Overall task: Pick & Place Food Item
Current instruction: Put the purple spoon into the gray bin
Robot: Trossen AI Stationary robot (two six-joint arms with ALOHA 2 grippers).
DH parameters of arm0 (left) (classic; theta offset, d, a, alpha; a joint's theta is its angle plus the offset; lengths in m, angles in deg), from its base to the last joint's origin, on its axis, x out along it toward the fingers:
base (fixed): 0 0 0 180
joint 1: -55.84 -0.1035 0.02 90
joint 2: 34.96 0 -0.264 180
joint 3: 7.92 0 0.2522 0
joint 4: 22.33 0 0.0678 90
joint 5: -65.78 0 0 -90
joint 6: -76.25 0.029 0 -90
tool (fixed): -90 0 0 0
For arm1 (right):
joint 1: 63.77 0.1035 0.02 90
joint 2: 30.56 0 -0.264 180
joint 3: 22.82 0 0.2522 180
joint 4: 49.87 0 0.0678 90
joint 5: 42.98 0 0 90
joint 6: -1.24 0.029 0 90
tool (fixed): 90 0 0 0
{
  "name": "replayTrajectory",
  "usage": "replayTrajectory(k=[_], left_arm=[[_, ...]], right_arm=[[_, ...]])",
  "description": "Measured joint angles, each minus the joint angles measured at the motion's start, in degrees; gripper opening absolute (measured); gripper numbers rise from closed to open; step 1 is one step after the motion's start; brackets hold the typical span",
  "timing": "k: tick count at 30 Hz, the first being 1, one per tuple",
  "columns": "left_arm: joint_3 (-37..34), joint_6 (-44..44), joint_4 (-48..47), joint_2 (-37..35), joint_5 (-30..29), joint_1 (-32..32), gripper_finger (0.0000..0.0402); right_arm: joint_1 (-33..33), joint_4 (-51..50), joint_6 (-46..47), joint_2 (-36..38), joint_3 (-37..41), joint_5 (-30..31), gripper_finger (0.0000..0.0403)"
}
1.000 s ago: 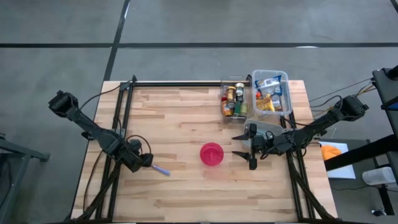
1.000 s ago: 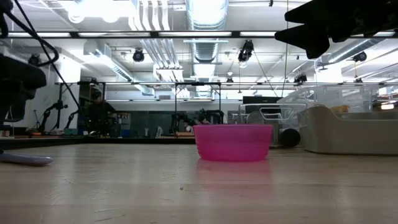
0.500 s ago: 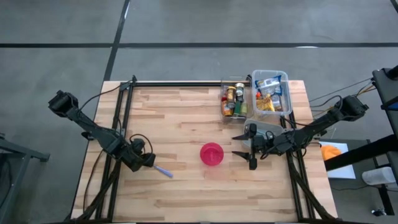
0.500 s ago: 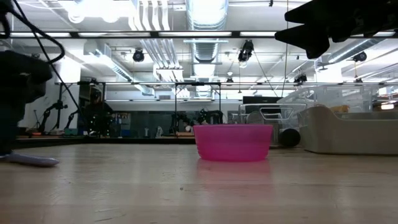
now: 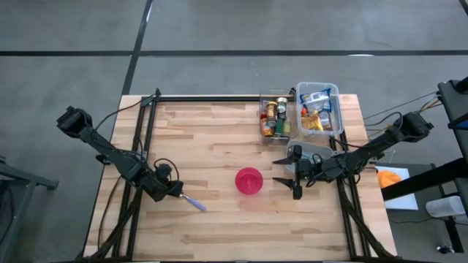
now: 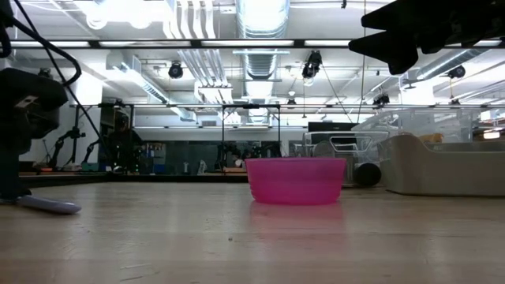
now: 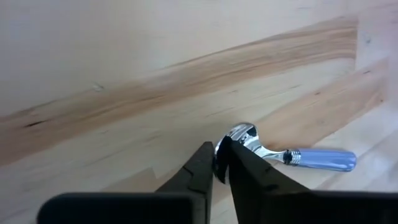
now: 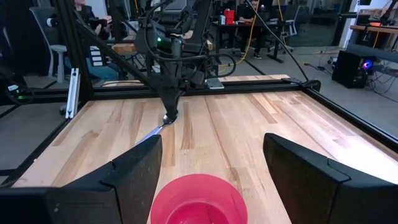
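Left pincer (image 7: 219,163) narrow, tips pinching bowl end of spoon (image 7: 292,155) on surface (image 5: 219,153), left of pink bowl (image 5: 249,180); both wrist views show this contact. Right pincer (image 8: 211,180) wide, hovering right of bowl.

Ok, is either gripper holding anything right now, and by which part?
The left gripper is closed on the spoon at its metal bowl end; the blue handle sticks out free. The right gripper holds nothing.

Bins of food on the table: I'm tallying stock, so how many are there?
At least 2. A small tray of jars and a clear tub of packets stand side by side at the table's far right edge, beyond the pink bowl. There may be more in the grey bin under the right arm, its contents mostly hidden.
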Motion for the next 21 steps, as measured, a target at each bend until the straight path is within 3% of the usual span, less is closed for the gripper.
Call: replayTrajectory(k=[9,21], left_arm=[[-0.9,2.4,2.7,0.0,-1.0,0.0,0.0025],[-0.8,8.9,6.1,0.0,-9.3,0.0,0.0002]], right_arm=[[0.0,0.0,0.0,0.0,0.0,0.0,0.0276],[0.0,0.0,0.0,0.0,0.0,0.0,0.0276]])
